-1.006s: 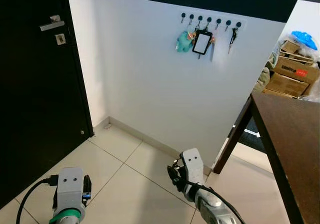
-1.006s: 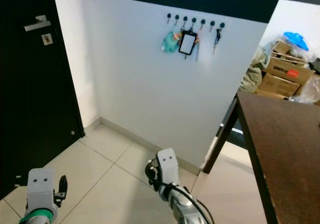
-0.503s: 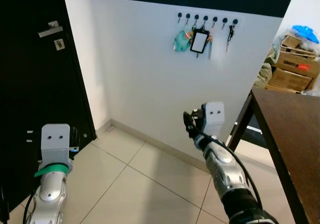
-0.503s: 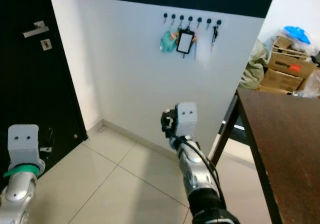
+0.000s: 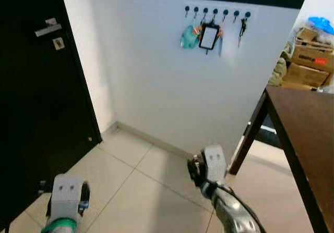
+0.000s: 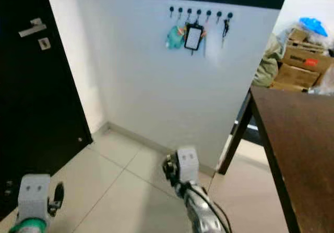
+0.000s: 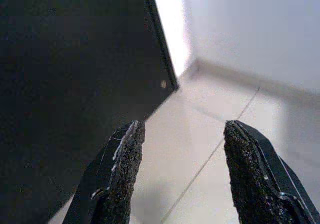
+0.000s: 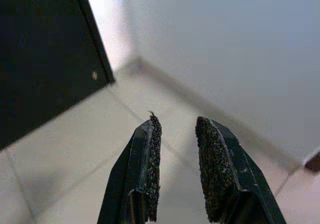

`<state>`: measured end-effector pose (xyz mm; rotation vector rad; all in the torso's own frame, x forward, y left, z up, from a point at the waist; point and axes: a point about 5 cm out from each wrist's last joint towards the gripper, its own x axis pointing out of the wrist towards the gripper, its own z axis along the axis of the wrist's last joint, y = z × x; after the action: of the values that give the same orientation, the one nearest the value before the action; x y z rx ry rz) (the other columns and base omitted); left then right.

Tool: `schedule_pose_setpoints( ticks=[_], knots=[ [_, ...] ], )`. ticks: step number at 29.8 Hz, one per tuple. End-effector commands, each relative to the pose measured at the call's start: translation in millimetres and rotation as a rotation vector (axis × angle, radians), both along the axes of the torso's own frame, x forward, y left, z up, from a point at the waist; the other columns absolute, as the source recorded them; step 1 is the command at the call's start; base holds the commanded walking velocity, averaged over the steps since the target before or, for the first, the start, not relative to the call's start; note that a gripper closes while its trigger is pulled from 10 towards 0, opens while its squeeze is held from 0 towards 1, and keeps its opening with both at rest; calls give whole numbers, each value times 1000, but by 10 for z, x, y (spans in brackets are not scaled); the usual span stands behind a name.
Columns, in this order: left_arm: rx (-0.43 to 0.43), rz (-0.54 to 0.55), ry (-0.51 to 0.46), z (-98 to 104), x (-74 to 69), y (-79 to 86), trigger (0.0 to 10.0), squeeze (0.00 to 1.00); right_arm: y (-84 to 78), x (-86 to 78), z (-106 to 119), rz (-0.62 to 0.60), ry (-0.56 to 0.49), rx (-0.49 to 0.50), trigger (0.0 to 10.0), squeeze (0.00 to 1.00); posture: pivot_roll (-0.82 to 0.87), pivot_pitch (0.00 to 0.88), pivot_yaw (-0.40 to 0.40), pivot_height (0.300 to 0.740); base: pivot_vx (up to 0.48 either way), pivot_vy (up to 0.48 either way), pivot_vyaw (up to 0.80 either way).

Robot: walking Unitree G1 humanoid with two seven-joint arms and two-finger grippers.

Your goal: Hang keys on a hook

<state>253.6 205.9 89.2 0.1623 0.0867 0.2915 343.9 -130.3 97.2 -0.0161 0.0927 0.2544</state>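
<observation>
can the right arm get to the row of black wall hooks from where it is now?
Probably not yet. The right gripper hangs low over the tiled floor, while the row of black wall hooks sits high on the white wall. Nothing blocks the way; it must raise and step closer.

no legible text, red box label (image 5: 312, 60) unreadable

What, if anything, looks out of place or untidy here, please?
Mostly tidy. The hook rack holds a teal charm, a card holder and keys. Only the cardboard boxes heaped behind the table look cluttered. Both grippers are empty.
</observation>
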Motion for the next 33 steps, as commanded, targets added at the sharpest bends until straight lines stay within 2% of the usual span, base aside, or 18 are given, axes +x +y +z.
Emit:
schedule_pose_setpoints(
  ticks=[1,2,5,9,13,17,33],
  knots=[
    [-10,8,33,-80,-14,1,10000,0,25,-48,-112,9,43,5,10000,0,-121,40,75,740,0,0,0],
    [-10,8,33,-80,-14,1,10000,0,25,-48,-112,9,43,5,10000,0,-121,40,75,740,0,0,0],
    [-45,-9,77,-195,-84,-108,10000,0,114,-180,-228,77,79,4,10000,0,-129,43,75,740,0,0,0],
    [-41,-6,109,-281,-129,-164,10000,0,153,-249,-320,106,101,-30,10000,0,-129,43,75,740,0,0,0],
    [-19,37,85,-246,-105,-112,10000,0,70,-228,-369,77,141,-30,10000,0,-123,51,67,740,0,0,0],
    [-4,41,90,-251,-100,-108,10000,0,89,-212,-379,85,149,-29,10000,0,-131,60,71,740,0,0,0],
    [-65,45,82,-273,-88,-111,10000,0,89,-195,-336,76,122,-39,10000,0,-122,82,86,740,0,0,0]
  ],
)
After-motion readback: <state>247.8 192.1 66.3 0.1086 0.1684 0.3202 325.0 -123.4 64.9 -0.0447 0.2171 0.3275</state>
